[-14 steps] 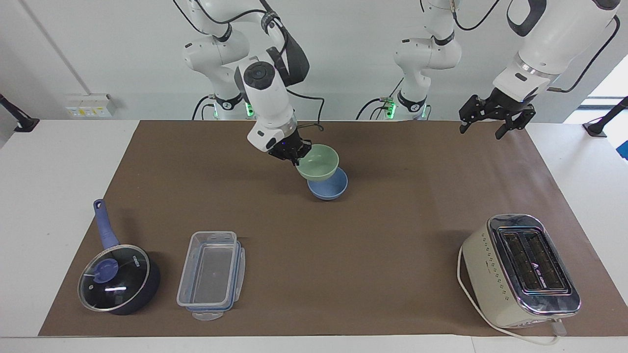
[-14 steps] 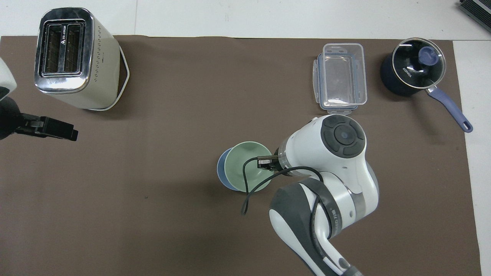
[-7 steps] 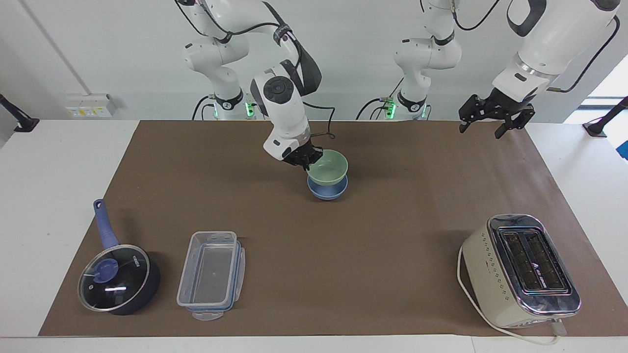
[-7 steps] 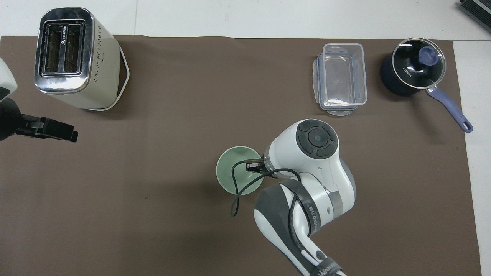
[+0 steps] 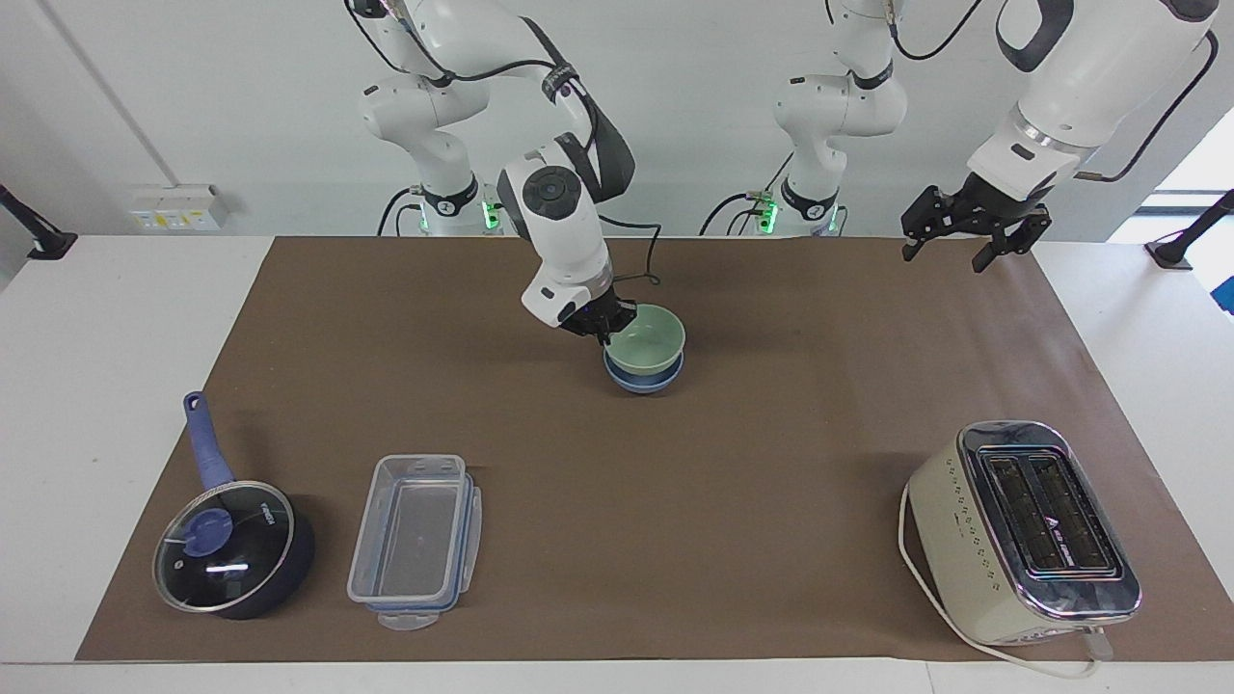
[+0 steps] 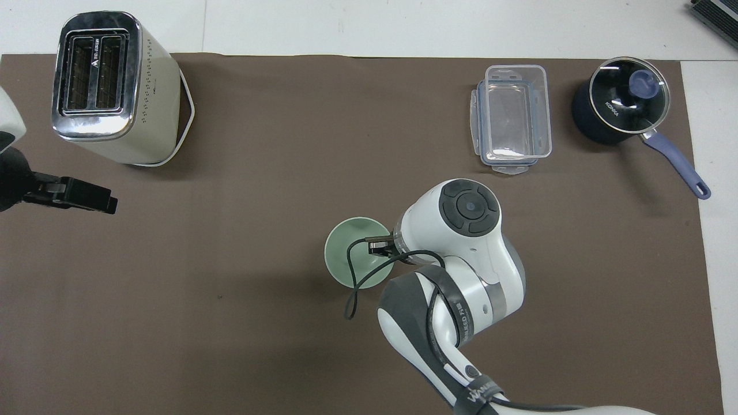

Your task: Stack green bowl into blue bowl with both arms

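**Green bowl nearly home in the blue one: let go gently**

The brown-covered surface [image 5: 771, 463] carries a cream toaster [image 5: 1022, 530] toward the left arm's end, and a lidded saucepan [image 5: 231, 549] with a clear plastic container [image 5: 415, 540] beside it toward the right arm's end. All three sit farther from the robots than the bowls and well apart from them, so nothing crowds the work.

The right arm reaches out over the middle of the surface. Its tool [image 5: 605, 326] is clamped on the rim of the green bowl [image 5: 648, 339], on the side toward the right arm's end. The left tool [image 5: 964, 231] hangs with its fingers apart over the mat's edge at the left arm's end, holding nothing; that arm waits.

The green bowl is still being lowered into the blue bowl [image 5: 644, 381], which rests on the surface at the middle. Only a band of blue shows below the green rim in the facing view, and from overhead the green bowl [image 6: 357, 252] covers the blue one completely, so the two look well centred. The green bowl does not yet rest fully on the blue one.

As I see it, the step in hand is the release. Done well, it means settling the bowl until it bears on the blue one, then parting the fingers with no sideways pull, since one finger sits inside the bowl and could drag the rim. The tool should then rise straight up before swinging away; a slanted exit could tip the stack.
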Controlling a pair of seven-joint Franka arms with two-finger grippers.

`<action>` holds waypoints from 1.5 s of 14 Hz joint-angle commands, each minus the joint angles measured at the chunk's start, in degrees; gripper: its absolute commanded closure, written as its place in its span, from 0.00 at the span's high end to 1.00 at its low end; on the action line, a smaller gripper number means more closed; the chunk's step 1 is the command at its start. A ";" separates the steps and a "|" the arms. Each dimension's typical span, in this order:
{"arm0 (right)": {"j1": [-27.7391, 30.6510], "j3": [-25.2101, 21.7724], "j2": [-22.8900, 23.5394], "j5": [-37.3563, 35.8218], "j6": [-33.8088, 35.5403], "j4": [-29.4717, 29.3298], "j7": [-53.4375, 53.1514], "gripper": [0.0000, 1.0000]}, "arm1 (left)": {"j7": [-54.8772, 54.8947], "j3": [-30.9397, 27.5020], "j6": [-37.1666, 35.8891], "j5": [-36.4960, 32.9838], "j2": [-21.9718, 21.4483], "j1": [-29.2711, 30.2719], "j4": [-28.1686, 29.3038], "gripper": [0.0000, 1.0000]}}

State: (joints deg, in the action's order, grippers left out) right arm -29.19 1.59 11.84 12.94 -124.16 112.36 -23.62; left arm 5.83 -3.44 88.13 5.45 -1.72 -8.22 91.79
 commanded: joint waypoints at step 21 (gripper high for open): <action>8.62 -0.80 -7.97 -11.62 6.81 -4.67 2.53 1.00 | 0.67 0.27 -1.03 -1.05 -0.30 0.48 -0.74 1.00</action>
State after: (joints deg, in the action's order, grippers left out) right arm -22.22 0.54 4.93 2.79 -120.06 109.90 -22.23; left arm 5.83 -3.44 88.13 5.45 -1.72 -8.22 91.79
